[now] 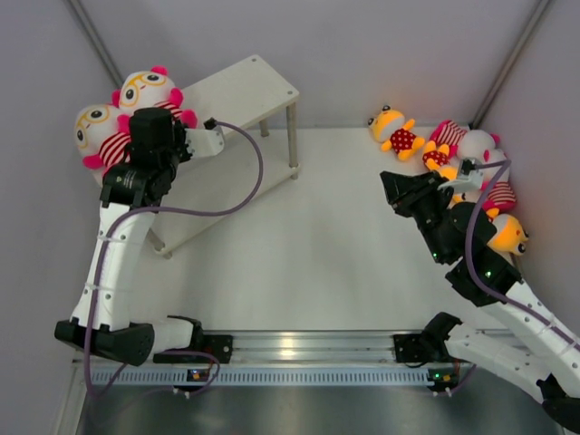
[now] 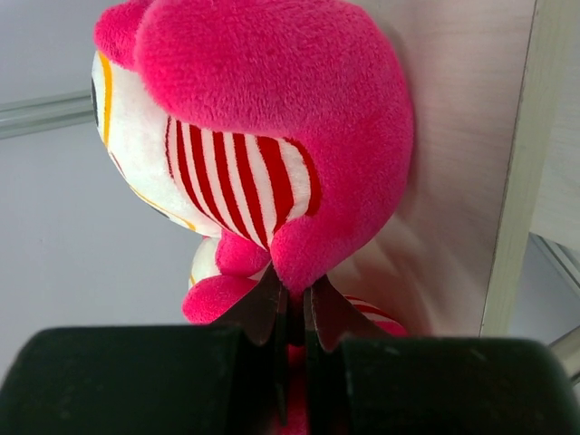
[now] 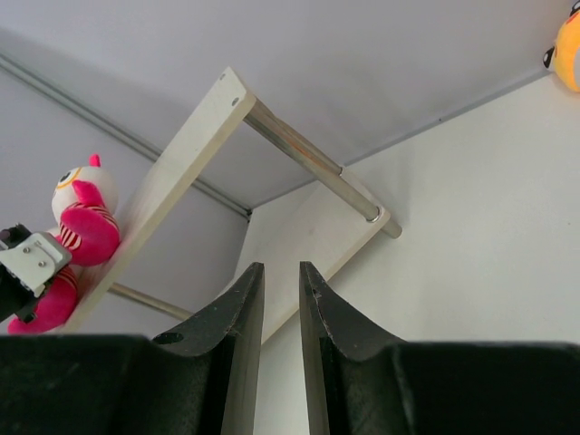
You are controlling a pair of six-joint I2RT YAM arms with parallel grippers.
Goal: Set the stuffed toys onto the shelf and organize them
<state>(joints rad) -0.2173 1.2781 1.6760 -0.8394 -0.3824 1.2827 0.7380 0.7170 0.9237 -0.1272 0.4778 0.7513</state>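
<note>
Left gripper point(image 2: 292, 288) fingers fill the bottom of the left wrist view. They are closed together and appear to nip a fold of the pink limb of a striped toy point(image 2: 263, 154). That toy sits at the left end of the shelf point(image 1: 245, 86), on its top board, white head uppermost. It touches a second striped toy point(image 1: 95, 127) just to its left. The remainder of the top board is bare, as is the visible part of the lower board.

Well apart, in the far right corner of the table point(image 1: 317, 254), lies a heap of toys point(image 1: 476, 145), striped and yellow mixed. The right arm covers part of it, so the count cannot be confirmed. One small yellow toy point(image 1: 396, 130) lies on its back just left of the heap.

Right gripper point(image 3: 281, 270) hangs near the heap and faces the shelf. Its jaws are narrowly parted, with nothing between them.
</note>
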